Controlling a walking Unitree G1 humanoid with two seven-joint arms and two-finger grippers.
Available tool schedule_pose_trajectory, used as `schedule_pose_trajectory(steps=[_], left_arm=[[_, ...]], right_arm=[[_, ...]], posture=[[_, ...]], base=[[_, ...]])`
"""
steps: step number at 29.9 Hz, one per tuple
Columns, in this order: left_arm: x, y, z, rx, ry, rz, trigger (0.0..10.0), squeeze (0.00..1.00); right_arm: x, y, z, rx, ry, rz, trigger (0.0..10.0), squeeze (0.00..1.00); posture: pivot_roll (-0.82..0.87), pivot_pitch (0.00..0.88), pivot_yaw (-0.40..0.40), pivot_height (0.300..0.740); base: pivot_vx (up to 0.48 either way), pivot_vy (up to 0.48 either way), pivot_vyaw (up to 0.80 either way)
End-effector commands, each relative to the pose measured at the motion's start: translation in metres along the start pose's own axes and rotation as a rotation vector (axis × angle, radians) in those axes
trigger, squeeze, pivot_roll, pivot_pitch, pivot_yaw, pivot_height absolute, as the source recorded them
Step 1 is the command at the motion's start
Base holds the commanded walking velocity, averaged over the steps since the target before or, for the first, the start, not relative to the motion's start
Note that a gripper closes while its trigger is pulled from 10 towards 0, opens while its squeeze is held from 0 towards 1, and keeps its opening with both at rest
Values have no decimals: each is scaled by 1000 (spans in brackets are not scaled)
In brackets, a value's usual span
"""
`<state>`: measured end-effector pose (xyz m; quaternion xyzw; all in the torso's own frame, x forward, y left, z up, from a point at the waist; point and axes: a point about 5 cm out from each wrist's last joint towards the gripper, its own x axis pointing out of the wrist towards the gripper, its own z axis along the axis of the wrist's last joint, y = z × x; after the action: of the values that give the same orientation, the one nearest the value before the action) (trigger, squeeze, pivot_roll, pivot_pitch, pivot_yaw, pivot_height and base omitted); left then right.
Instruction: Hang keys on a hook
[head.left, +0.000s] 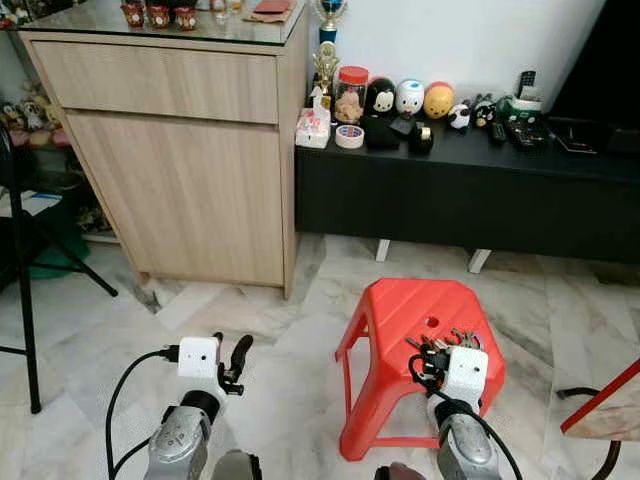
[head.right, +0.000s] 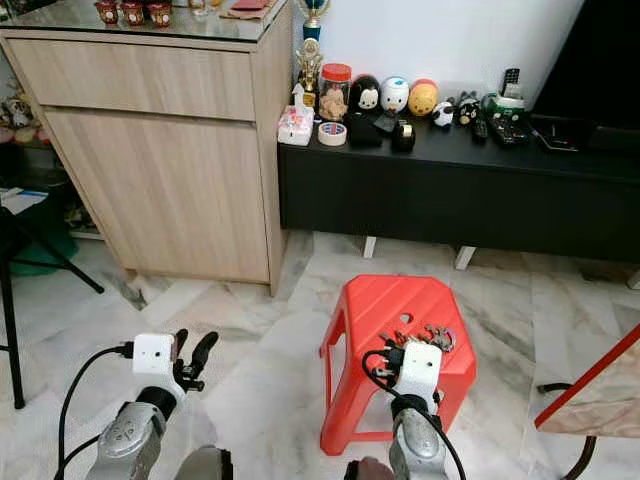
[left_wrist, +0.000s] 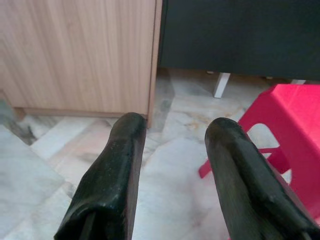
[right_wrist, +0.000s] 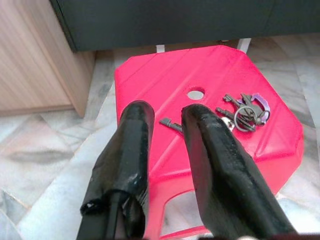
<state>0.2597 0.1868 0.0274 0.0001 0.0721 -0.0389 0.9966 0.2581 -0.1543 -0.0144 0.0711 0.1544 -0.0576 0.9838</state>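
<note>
Left gripper (left_wrist: 172, 140) high over the marble floor (head.left: 280, 350), fingers (left_wrist: 117, 165) spread apart with nothing between them; beyond the tips, a wooden cabinet (head.left: 190, 150) and a black desk (head.left: 470, 190) loaded with figurines and tape. Just off the left gripper's far finger, the edge of a red stool (head.left: 400, 320). Right gripper (right_wrist: 165, 112) above the near part of the stool, fingers (right_wrist: 215, 150) parted and empty. Keys (right_wrist: 245, 112) flat on the stool top, just past and outside the right-hand fingertip, touching neither finger; one loose key (right_wrist: 171, 124) between the two tips, close to the hole in the seat. At the far right, a tilted red-edged board (head.left: 605, 400) on the floor.
</note>
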Motion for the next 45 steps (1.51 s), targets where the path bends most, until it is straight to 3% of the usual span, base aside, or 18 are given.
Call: schedule_pose_trajectory(steps=[1, 35, 45], left_arm=[[1, 0, 1, -1, -6, 2, 10000, 0], [1, 1, 4, -34, -10, 12, 10000, 0], [3, 4, 4, -76, -6, 27, 10000, 0]], right_arm=[[0, -3, -2, 10, 11, -14, 10000, 0], [0, -1, -5, 16, 33, -15, 10000, 0], [-2, 0, -7, -37, 30, 14, 10000, 0]], posture=[[69, 0, -74, 631], [72, 0, -66, 613], [73, 0, -66, 613]], base=[[0, 0, 0], [0, 0, 0], [183, 0, 0]])
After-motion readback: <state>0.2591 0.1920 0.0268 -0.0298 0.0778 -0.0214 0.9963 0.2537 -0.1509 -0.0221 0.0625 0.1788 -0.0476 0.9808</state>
